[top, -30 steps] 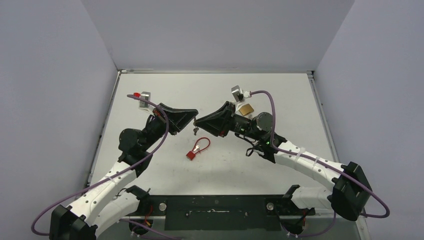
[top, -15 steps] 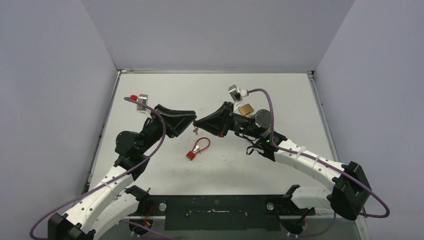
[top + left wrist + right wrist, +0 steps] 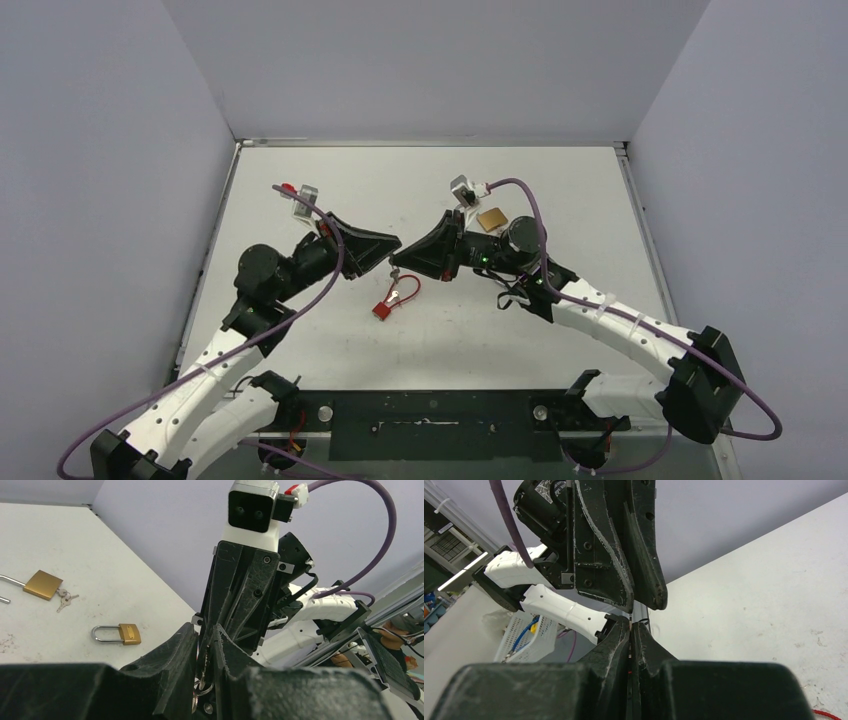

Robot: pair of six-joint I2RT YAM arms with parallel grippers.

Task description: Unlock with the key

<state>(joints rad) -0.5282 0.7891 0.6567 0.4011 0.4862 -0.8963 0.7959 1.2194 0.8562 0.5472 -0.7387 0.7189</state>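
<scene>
Tip to tip at the centre of the overhead frame, above the white desk (image 3: 580, 180), the left end effector (image 3: 390, 252) is closed down to a narrow slit, not yet gripping the key (image 3: 393, 272). The right end effector (image 3: 404, 262) has its fingers pressed together, with anything between them too thin to make out. The red padlock (image 3: 382, 309) lies on the desk just below them, and a brass padlock (image 3: 490, 219) lies to the upper right

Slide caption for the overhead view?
Left gripper and right gripper meet tip to tip, a key dangling between them close to the red padlock; a brass padlock lies farther back.
</scene>
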